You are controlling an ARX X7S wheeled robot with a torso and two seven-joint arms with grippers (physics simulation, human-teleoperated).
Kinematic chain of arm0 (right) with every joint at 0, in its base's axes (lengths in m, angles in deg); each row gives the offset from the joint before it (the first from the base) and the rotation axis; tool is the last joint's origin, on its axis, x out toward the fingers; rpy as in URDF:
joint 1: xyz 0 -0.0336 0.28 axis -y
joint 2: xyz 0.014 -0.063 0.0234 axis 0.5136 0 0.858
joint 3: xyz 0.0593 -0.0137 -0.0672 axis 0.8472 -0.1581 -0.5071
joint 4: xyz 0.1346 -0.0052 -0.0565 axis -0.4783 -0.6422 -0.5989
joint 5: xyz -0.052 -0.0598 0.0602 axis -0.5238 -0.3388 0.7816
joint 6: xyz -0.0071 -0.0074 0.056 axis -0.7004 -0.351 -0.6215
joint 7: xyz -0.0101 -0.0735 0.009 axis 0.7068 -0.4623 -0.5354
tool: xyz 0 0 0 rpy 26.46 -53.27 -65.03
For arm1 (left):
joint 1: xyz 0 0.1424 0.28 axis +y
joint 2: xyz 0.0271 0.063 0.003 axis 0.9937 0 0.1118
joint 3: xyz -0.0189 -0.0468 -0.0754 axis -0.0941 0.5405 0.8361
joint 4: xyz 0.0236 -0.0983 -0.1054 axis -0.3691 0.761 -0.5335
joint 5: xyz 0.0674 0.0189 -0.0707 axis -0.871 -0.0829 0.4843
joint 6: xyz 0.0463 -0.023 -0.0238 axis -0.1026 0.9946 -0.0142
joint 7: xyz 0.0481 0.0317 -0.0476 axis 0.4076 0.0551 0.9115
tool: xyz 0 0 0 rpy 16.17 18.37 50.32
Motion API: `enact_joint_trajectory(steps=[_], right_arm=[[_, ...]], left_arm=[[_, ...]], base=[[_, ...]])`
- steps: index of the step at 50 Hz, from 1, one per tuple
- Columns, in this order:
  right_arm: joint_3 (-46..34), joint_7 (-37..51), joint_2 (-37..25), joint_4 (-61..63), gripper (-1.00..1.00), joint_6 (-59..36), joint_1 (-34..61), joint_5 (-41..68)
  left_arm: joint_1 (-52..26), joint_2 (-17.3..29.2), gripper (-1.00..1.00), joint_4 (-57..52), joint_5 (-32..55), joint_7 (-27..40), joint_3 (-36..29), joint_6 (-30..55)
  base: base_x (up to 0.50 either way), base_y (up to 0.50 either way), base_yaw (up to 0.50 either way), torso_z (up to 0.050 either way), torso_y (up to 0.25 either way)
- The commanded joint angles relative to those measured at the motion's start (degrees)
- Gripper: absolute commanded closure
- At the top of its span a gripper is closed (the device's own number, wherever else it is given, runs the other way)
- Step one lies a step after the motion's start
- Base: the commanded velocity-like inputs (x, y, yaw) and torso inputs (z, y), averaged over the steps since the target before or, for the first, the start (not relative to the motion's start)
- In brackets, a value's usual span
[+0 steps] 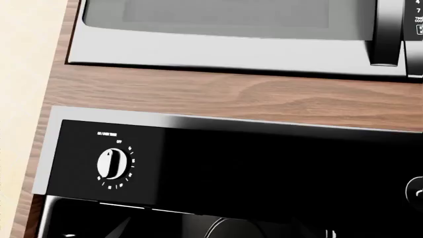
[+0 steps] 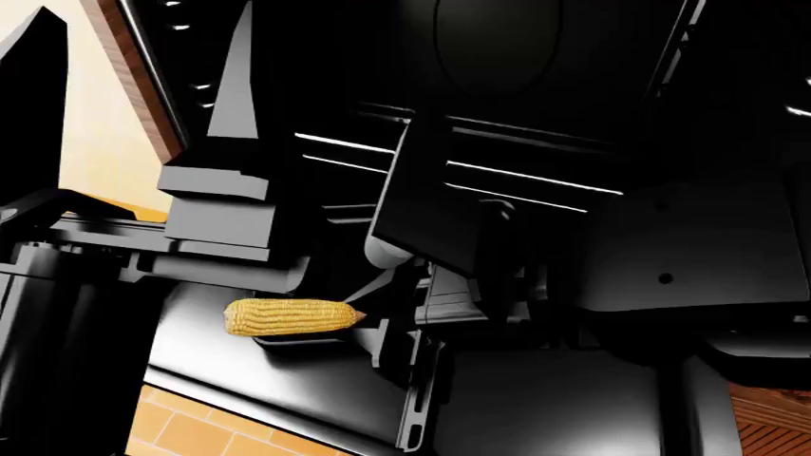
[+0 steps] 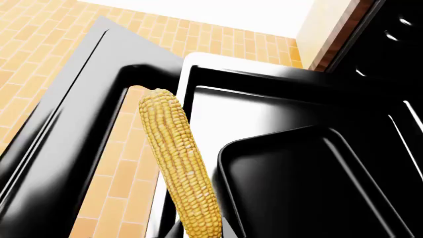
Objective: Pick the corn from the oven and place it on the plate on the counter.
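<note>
Wood-grain cabinet front (image 1: pixel 218 96) fills the left wrist view, with a silver microwave (image 1: pixel 231 37) and the oven (image 1: pixel 251 168) control panel, its white dial (image 1: pixel 112 163) set near off; the left gripper itself is just in sight here, its fingers wide open. From the head camera, dark arm housings crowd the picture, and the corn (image 2: pixel 289 316) lies level at the tip of the right gripper (image 2: pixel 361 323), one end at the fingers and the rest reaching away from them over the open oven door (image 2: pixel 317 399). Whether the jaws are clamped on it is not clear here. In the right wrist view the cob rises straight out from the gripper, its near end at the camera, so it appears held by that end, lifted clear of the shallow black tray (image 3: pixel 310 183) beside it, with tan floor tiles (image 3: pixel 46 49) beyond. Neither plate nor counter is visible. A cob is likely light and stiff, with bumpy kernels giving grip, but an end hold lets it pivot; a mid-length hold would be steadier.
</note>
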Motion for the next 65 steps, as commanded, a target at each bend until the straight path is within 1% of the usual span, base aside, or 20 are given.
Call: enact_joint_trajectory(steps=[1,15,16,17,29,49,51,52,53,57,65], right_arm=[[1.1,2.2,-0.9,2.4,1.0,0.4,-0.9,1.6],[0.7,2.0,-1.1,2.4,1.0,0.8,-1.5,1.2],[0.8,2.1,-1.2,2.5,1.0,0.8,-1.5,1.4],[0.8,2.1,-1.2,2.5,1.0,0.8,-1.5,1.4],[0.1,1.2,-1.0,2.3,1.0,1.8,-2.6,-0.4],[0.3,1.6,-1.2,2.7,1.0,2.5,-2.8,0.0],[0.3,1.5,-1.2,2.7,1.0,2.7,-2.7,0.0],[0.3,1.3,-1.1,2.8,1.0,2.6,-2.6,-0.1],[0.2,1.2,-1.2,2.9,1.0,2.6,-2.6,-0.3],[0.1,0.8,-1.3,3.5,1.0,2.8,-2.5,-0.8],[0.1,0.3,-1.0,3.1,1.0,2.9,-2.0,-1.2]], left_arm=[[0.9,0.3,-1.0,0.0,-0.3,0.0,1.5,0.4],[2.1,0.0,-1.0,0.0,-0.1,0.0,1.9,-0.1],[2.3,0.0,-1.0,0.0,-0.1,-0.1,1.9,-0.4],[3.4,0.0,-1.0,0.2,0.5,-0.5,2.3,-2.6],[3.4,1.5,-1.0,0.4,0.6,-1.6,2.2,-3.7],[3.7,1.3,-1.0,0.5,0.3,-1.5,1.9,-4.3],[3.5,1.3,-1.0,0.4,0.2,-1.4,1.9,-4.1],[2.3,1.1,-1.0,0.1,-1.2,-0.5,1.4,-2.4],[0.8,0.6,-1.0,0.0,-0.5,-0.6,-0.2,-1.6],[2.1,0.5,-1.0,0.0,-0.9,-0.1,0.9,-1.3],[1.6,0.3,-1.0,0.0,-0.4,-0.1,1.0,-1.1]], base=[[0.0,0.0,0.0,0.0,0.0],[0.0,0.0,0.0,0.0,0.0],[0.0,0.0,0.0,0.0,0.0],[0.0,0.0,0.0,0.0,0.0],[0.0,0.0,0.0,0.0,0.25],[0.0,0.0,0.0,0.0,0.25],[0.0,0.0,0.0,0.0,0.25],[0.0,0.0,0.0,0.0,0.25],[0.0,0.0,0.0,0.0,0.219],[0.02,-0.23,0.0,0.0,0.0],[-0.05,-0.54,0.0,0.0,0.0]])
